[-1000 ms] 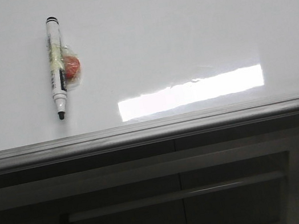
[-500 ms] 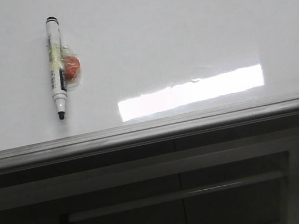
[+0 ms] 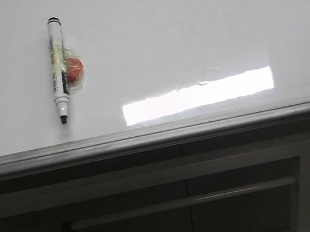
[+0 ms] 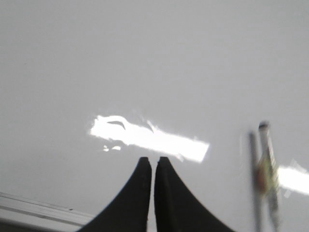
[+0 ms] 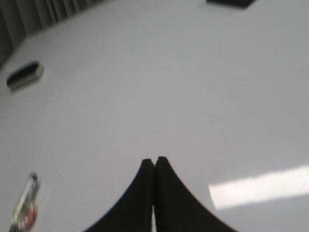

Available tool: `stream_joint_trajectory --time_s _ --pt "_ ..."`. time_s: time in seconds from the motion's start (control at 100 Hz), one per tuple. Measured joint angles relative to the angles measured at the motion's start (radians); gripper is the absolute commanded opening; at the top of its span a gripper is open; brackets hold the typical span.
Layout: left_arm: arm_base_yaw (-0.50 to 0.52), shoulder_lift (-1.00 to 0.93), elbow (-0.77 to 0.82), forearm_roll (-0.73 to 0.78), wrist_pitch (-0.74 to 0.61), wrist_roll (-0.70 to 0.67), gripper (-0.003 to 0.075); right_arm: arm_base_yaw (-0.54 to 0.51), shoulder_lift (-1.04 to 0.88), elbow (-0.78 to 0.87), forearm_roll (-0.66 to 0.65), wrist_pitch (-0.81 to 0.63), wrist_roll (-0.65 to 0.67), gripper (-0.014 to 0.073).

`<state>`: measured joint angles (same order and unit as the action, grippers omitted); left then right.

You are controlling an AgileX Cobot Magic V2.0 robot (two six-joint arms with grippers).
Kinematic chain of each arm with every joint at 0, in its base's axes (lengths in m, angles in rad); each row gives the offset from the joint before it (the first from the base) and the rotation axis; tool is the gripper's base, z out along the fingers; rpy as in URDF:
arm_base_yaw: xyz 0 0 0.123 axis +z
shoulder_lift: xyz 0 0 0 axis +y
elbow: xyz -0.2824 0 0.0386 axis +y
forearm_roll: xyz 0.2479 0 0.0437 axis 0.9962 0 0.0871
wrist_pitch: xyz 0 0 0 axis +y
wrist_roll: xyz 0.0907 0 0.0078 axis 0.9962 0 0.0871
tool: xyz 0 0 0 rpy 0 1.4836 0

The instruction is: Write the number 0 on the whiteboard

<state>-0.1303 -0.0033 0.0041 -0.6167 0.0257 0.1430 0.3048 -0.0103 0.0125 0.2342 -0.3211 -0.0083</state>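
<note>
The whiteboard [image 3: 198, 18] is a glossy white surface filling the upper front view. No number 0 is in view on it. A white marker [image 3: 57, 67] with a black tip lies on the board at the left, tip toward the near edge, with a small red piece [image 3: 75, 70] in clear wrap stuck to its side. My left gripper [image 4: 153, 159] is shut over bare board, holding nothing, the marker [image 4: 264, 169] off to one side. My right gripper [image 5: 154, 159] is shut and empty too, well apart from the marker [image 5: 26, 208]. Neither gripper shows in the front view.
A grey metal rail [image 3: 158, 133] edges the board at the front, with a dark panelled cabinet [image 3: 184, 213] below it. A bright glare patch [image 3: 199, 95] lies near the rail. In the right wrist view a dark eraser [image 5: 25, 76] rests on the board.
</note>
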Motion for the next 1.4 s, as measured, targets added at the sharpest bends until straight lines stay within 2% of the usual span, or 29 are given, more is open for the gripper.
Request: stream_joint_trajectory --time_s 0.09,0.19,0.41,0.57,0.69,0.79,0.95,1.13,1.19,1.26,1.27,1.29,1.38,1.4 --pt "0.0 0.0 0.0 -0.225 -0.049 0.0 -0.002 0.0 0.0 0.0 0.015 -0.157 0.0 -0.0069" --pt "0.0 0.0 0.0 -0.361 -0.067 -0.002 -0.002 0.0 0.0 0.0 0.024 -0.24 0.0 -0.0069" --pt "0.0 0.0 0.0 -0.417 -0.077 -0.002 -0.002 0.0 0.0 0.0 0.05 -0.25 0.0 -0.0068" --pt "0.0 0.0 0.0 -0.404 -0.074 -0.002 -0.002 0.0 0.0 -0.034 0.25 -0.108 0.0 -0.0067" --pt "0.0 0.0 -0.023 -0.33 -0.033 -0.002 -0.002 0.0 0.007 -0.128 0.281 0.037 -0.005 -0.0067" --pt "0.0 0.035 -0.102 -0.204 0.057 -0.002 -0.002 0.0 0.07 -0.249 0.203 0.246 -0.029 -0.0067" --pt "0.0 0.228 -0.305 0.062 0.341 0.0 -0.002 0.0 0.25 -0.423 0.029 0.617 -0.038 -0.0067" --pt "0.0 0.522 -0.552 0.362 0.697 0.055 -0.0019 0.0 0.432 -0.555 -0.115 0.783 -0.042 -0.0061" --pt "0.0 0.603 -0.609 0.408 0.77 0.069 -0.0019 0.0 0.471 -0.587 -0.128 0.8 -0.042 -0.0021" --pt "-0.011 0.669 -0.666 0.418 0.789 0.077 -0.0013 0.0 0.506 -0.609 -0.134 0.809 -0.042 0.0094" --pt "-0.016 0.678 -0.676 0.418 0.789 0.079 -0.0011 0.0 0.511 -0.609 -0.136 0.809 -0.044 0.0141" --pt "-0.022 0.686 -0.686 0.414 0.789 0.079 0.0 0.0 0.515 -0.614 -0.136 0.811 -0.044 0.0176" --pt "-0.07 0.71 -0.739 0.378 0.777 0.08 0.0106 0.0 0.531 -0.616 -0.136 0.823 -0.044 0.0391" --pt "-0.084 0.712 -0.749 0.372 0.774 0.08 0.0139 0.0 0.533 -0.616 -0.136 0.826 -0.044 0.0416"
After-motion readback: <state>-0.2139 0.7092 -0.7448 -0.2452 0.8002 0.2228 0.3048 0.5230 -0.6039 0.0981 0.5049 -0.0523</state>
